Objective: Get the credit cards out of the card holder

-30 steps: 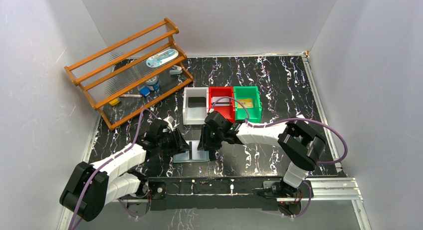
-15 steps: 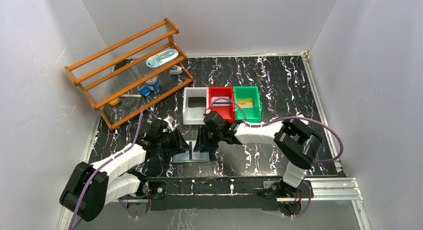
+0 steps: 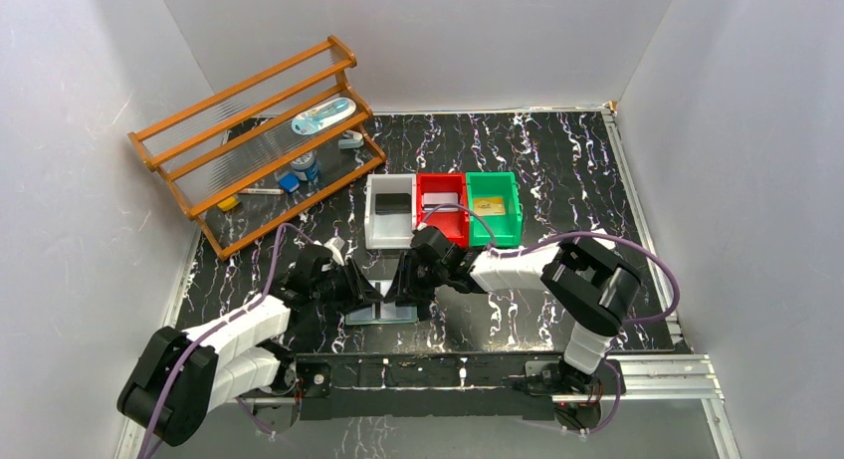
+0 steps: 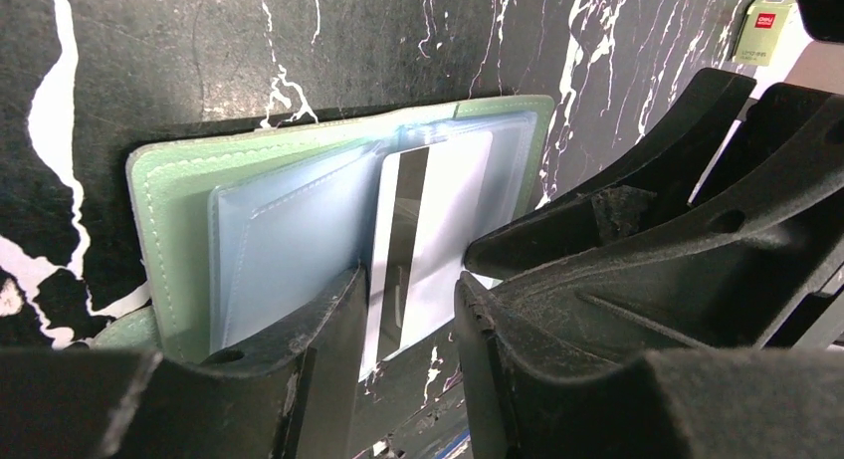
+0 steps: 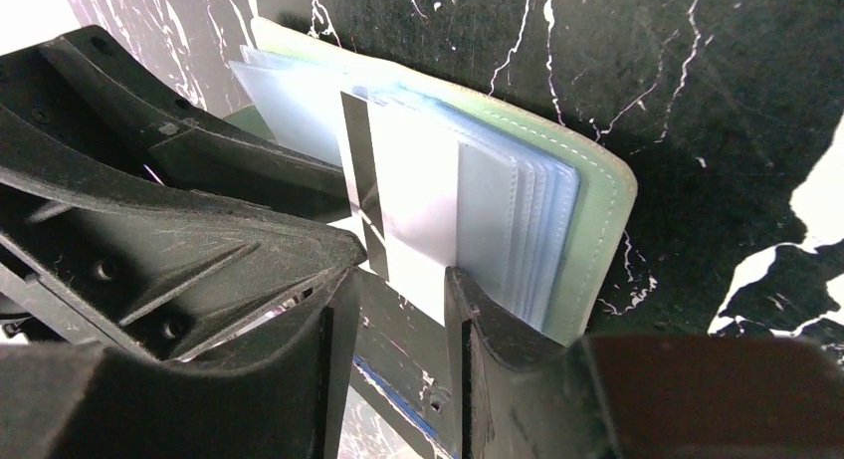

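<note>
Black marbled tabletop (image 3: 557, 170): your left gripper (image 4: 410, 285) and right gripper (image 5: 398, 275) gape empty; pinch the likely stiff, slick white plastic card (image 4: 448, 210) by its jutting edge.

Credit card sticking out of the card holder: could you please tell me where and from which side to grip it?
Probably by its exposed short end: the credit card juts out of the clear pocket towards the robot, past the card holder's near edge. Come from that near side, pinching its two faces, since it lies almost flat.
</note>
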### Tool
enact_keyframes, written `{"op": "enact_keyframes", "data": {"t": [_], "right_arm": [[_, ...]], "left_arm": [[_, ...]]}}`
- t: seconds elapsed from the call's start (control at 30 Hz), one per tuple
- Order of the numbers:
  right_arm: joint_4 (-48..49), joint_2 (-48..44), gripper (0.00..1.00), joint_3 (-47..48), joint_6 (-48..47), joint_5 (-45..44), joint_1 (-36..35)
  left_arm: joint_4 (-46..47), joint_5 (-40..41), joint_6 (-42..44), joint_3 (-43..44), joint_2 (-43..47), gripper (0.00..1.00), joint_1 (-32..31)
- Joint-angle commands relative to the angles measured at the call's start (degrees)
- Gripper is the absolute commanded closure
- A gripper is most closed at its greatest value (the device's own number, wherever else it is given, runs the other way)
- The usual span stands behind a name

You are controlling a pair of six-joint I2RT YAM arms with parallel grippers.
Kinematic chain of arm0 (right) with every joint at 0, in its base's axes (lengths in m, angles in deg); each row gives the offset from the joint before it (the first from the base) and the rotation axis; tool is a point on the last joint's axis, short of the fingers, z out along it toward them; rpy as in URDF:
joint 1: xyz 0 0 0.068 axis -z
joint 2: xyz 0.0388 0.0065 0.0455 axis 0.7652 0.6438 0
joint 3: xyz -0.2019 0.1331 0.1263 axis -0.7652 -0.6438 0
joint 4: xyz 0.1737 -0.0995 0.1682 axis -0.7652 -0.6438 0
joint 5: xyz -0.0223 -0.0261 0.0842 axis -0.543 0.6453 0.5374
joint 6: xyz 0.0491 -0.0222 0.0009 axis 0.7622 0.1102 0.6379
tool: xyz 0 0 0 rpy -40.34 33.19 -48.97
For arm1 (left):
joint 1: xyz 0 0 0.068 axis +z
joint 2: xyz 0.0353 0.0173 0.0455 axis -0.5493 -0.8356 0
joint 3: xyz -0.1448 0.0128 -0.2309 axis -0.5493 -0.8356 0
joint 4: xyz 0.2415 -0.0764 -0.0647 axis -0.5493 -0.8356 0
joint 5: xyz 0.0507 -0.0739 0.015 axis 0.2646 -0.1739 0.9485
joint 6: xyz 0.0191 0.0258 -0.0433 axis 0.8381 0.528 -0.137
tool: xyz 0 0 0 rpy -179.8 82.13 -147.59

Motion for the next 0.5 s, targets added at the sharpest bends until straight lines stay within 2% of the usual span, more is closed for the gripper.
{"op": "enact_keyframes", "data": {"t": [0.0,0.33,0.47], "right_arm": [[-4.4,2.4,0.54,-4.3,0.8,-3.1,-0.5],[-3.2,2.3,0.54,-4.5,0.8,-2.4,-0.3],[-2.6,2.2,0.54,-4.6,1.0,-1.9,0.0]], "left_arm": [[0.9,-0.2,-1.8,-2.9,2.2,0.65,-0.2],[4.8,-4.9,-3.9,-2.1,5.6,0.85,-0.2],[7.9,-6.9,-5.2,-2.2,6.4,0.9,-0.1]]}}
